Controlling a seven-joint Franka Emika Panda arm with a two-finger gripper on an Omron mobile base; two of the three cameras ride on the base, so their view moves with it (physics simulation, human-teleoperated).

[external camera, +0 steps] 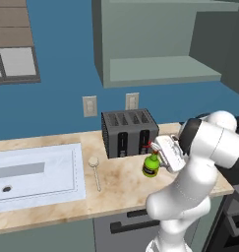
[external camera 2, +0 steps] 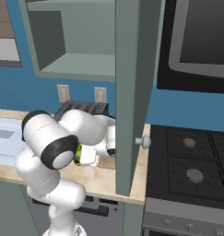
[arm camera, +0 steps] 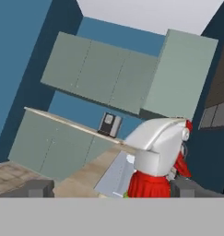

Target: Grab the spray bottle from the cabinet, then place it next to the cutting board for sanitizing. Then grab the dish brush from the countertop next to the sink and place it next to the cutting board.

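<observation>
Spray bottle (external camera: 151, 165) stands upright on the countertop (external camera: 121, 184), in front of the toaster (external camera: 129, 132) at about its 5 o'clock in the left base view, its red-and-white trigger nozzle up against the white hand of the arm. Gripper (external camera: 159, 153) sits at the bottle's 1 o'clock there, level with the nozzle; the fingertips themselves are not distinct in that view. In the hand view the two dark finger tips (arm camera: 39, 188) stand far apart at the lower corners, the jaws spread wide, and the nozzle rises between them, nearer the right tip; whether either tip touches the bottle cannot be told, and the jaws are not closed on it. In the right base view only a sliver of green and yellow bottle (external camera 2: 78, 156) shows behind the arm's elbow, with a strip of brown cutting board (external camera 2: 107, 162) just beside it at 3 o'clock, partly hidden by the open cabinet door (external camera 2: 132, 92). Dish brush (external camera: 95, 171) lies flat on the countertop, head toward the wall, between the sink (external camera: 35, 170) at its 9 o'clock and the bottle at its 3 o'clock, apart from both. Cabinet (external camera: 160, 44) hangs open above the toaster, its shelf bare.
</observation>
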